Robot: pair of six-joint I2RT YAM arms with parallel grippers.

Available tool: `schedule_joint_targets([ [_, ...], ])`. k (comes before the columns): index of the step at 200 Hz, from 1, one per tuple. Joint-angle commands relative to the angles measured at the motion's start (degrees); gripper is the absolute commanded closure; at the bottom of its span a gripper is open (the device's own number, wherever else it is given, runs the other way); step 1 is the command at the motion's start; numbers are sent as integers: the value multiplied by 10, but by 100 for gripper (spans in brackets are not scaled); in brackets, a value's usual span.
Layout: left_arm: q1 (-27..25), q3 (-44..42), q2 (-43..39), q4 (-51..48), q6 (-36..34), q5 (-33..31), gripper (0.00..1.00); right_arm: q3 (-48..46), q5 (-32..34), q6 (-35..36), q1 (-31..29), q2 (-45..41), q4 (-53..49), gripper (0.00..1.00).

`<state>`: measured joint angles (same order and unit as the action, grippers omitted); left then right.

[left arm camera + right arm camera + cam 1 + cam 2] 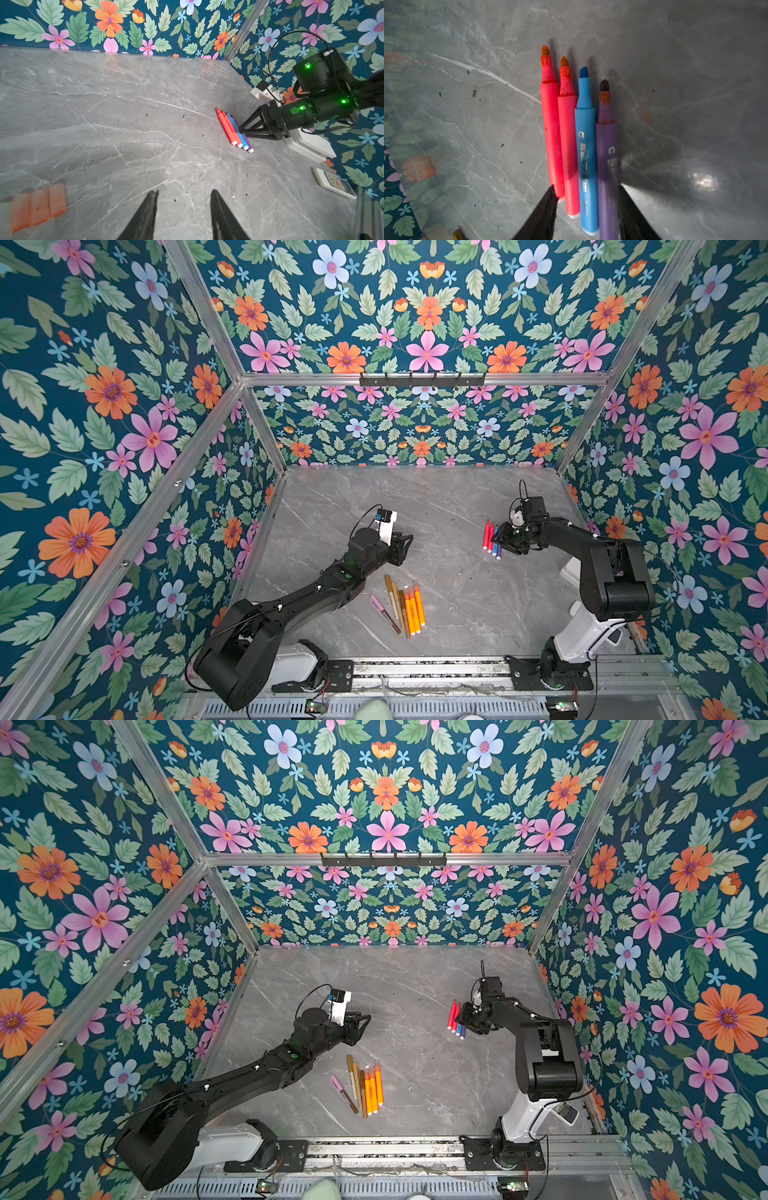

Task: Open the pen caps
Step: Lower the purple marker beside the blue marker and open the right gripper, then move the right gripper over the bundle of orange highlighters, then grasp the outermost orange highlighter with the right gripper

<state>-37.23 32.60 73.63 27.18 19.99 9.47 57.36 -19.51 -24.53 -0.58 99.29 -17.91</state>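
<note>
On the grey marbled tabletop (436, 506), three translucent orange pen caps (415, 590) sit at the far ends of orange marker pens (415, 614) at 6 o'clock, beside slim gold pens (390, 593) and a pink cap (378, 601). The left gripper (184, 192) hovers near the centre, jaws released and empty. At 3 o'clock, the right gripper (586, 187) stands with jaws parted astride four uncapped pens lying side by side, grasping none: two red pens (552, 135), a blue pen (586, 155) and a purple pen (607, 166).

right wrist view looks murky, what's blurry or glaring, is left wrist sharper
Right wrist view: dim, the four uncapped pens sharp at the tips, smeared at the near ends, a glare patch on the table. Left wrist view: brighter, those pens crisp, the orange caps close to the lens badly out of focus.
</note>
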Motion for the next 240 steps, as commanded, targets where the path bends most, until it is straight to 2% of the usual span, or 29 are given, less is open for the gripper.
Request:
schedule_joint_targets([
  [1, 0, 3, 0, 4, -7, -3, 56, 4, -7, -5, 0, 0, 4, 53],
  [44, 0, 3, 0, 2, -8, -6, 56, 6, 29, 2, 0, -9, -18, 53],
  [67, 0, 2, -2, 2, -9, -9, 56, -8, 57, 8, -9, -47, -30, 53],
  [85, 0, -1, -7, 4, -9, -16, 56, -10, 97, 20, -43, -93, -60, 53],
  [110, 0, -15, -25, 12, -10, -41, 56, -33, 123, -1, -139, -148, -89, 53],
  [139, 0, -48, -75, 26, -7, -122, 56, -55, 174, -65, -340, -178, -109, 53],
  [171, 0, -99, -142, 49, 4, -221, 55, -46, 198, -151, -507, -165, -96, 57],
  [203, 0, -116, -165, 60, 3, -250, 55, 4, 221, -190, -604, -98, -110, 60],
  [240, 0, -104, -139, 54, 1, -241, 55, 39, 239, -214, -650, -30, -140, 61],
])
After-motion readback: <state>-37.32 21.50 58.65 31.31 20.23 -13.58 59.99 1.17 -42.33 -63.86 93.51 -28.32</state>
